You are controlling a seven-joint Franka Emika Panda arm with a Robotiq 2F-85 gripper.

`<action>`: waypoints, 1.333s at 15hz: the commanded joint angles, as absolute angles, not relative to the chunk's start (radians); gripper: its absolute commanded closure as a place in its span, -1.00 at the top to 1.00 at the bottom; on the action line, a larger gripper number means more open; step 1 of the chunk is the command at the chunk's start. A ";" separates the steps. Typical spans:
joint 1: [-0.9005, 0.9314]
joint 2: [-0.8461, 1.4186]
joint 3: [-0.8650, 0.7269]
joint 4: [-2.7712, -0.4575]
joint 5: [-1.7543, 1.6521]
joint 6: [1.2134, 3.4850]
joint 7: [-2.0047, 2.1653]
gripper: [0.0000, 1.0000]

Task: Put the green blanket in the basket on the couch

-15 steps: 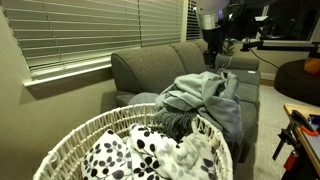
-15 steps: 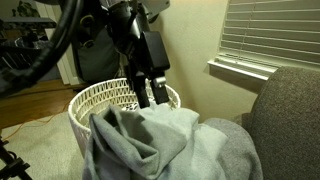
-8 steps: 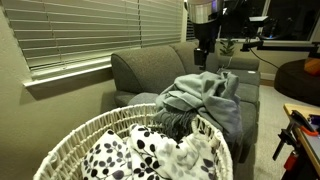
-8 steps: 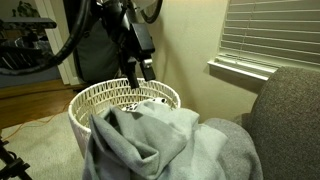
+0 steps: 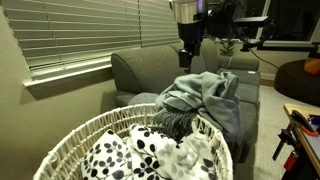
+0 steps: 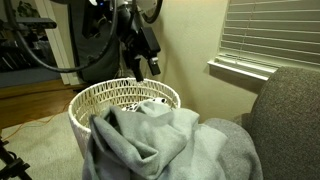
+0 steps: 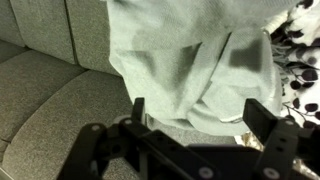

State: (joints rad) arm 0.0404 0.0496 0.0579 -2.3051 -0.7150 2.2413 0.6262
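Observation:
The green blanket [image 5: 205,95] lies rumpled on the grey couch [image 5: 150,65], and its near end hangs over the couch arm against the basket [image 5: 90,130]. In an exterior view the blanket [image 6: 150,140] fills the foreground, with the white wicker basket [image 6: 100,100] just behind it. My gripper [image 5: 188,55] hangs open in the air above the blanket, holding nothing. In the wrist view the blanket [image 7: 180,50] spreads below the gripper [image 7: 200,112], whose fingers [image 7: 138,108] stand wide apart and clear of the fabric.
A white cloth with black spots [image 5: 130,155] lies inside the basket and shows at the wrist view's right edge [image 7: 300,50]. Window blinds [image 5: 80,30] run behind the couch. The couch seat cushions [image 7: 50,90] lie bare beside the blanket. Dark equipment stands beyond the basket [image 6: 40,50].
The gripper has drawn back towards the basket side, its jaws widening a little. The blanket stays where it lay.

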 commanded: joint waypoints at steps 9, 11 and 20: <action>0.106 0.261 0.052 -2.121 -0.571 2.256 0.510 1.00; 0.121 0.273 0.051 -2.109 -0.527 2.238 0.487 1.00; 0.166 0.332 0.033 -2.097 -0.508 2.266 0.496 1.00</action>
